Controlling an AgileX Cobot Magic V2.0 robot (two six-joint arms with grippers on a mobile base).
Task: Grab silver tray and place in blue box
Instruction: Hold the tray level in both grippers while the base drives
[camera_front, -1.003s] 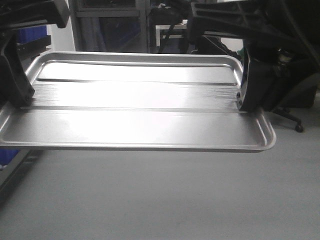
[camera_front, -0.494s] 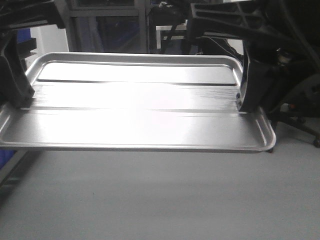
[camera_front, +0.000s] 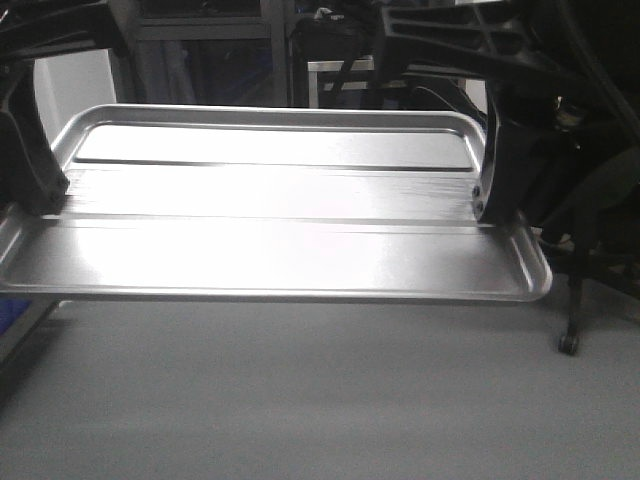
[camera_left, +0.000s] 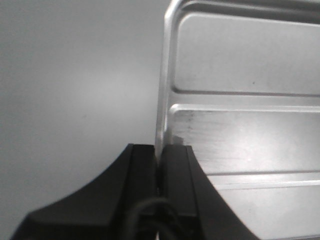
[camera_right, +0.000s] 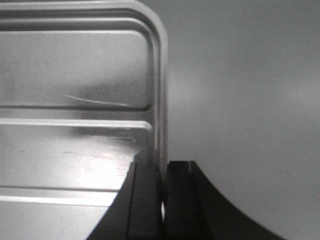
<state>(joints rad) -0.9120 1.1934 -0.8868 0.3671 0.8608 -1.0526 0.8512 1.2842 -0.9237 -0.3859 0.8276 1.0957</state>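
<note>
The silver tray (camera_front: 280, 240) hangs in the air over the grey floor (camera_front: 300, 400), carried nearly level between the two hands and touching nothing else. The left hand (camera_left: 160, 156) is closed tight on the rim of its left short edge, one finger inside the rim and one outside; the right hand (camera_right: 164, 169) pinches the right short edge in the same way, each roughly midway along its edge.

It is thin sheet metal, brushed and bright enough to throw a broad glare; the corners are rounded, the rim is raised and narrow, and the centre is a recessed panel crossed by two long straight ridges; fine scratch marks show beside each grip.

I judge it light for its size and fairly stiff, the ridges and rim helping, though so long a span may flex a little. The metal looks slick against the hard black fingers, and each hold is only a narrow pinch on the rim, so the tray could pivot about the line between the two grips and tip toward its near or far long edge. The short-edge rims seem the right places to hold, provided the hands travel together, since drawing apart would slip the rim out and closing in might bow the sheet. A drop would more likely dent it than break it.

Only a sliver of the blue box can be made out, at the far left edge of the front view, just below the tray's left corner.
</note>
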